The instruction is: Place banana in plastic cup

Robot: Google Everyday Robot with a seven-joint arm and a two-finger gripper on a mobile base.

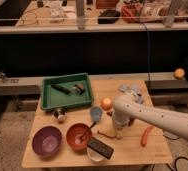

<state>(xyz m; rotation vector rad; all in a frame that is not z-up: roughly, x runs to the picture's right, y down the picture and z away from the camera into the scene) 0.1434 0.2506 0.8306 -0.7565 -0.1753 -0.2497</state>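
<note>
Near edge of the table (137,156), 6 o'clock from centre: a white bowl (92,156) with a flat black object (100,148) across its top. Just behind at 7 o'clock is a red bowl (78,136), and a purple bowl (47,141) sits at its 9 o'clock, rims near but apart.

Mid-table: a white arm (157,119) reaches in from 3 o'clock and bends down. The gripper (118,129) points at the wood just right of centre, fingers clenched. The banana (117,135) shows as a pale patch right under the tip, on the tabletop. Cannot tell whether it is pinched or only touched. A thin dark piece (103,133) lies at its 9 o'clock.

An orange sausage piece (146,135) lies at 3 o'clock of the gripper, apart.

The cup (96,114) stands upright at 10 o'clock of the gripper, near but apart from the banana. A small metal object (60,115) is at the cup's 9 o'clock. An orange ball (106,103) is at the cup's 1 o'clock, just beside it.

Far left: a green tray (49,102) holding a dark tool (62,88) and a grey item (77,90). Far edge, 1 o'clock: pale blue-grey things (129,90).

Beyond the table, on a ledge (157,80) at 2 o'clock, is a second ball (179,73).
</note>
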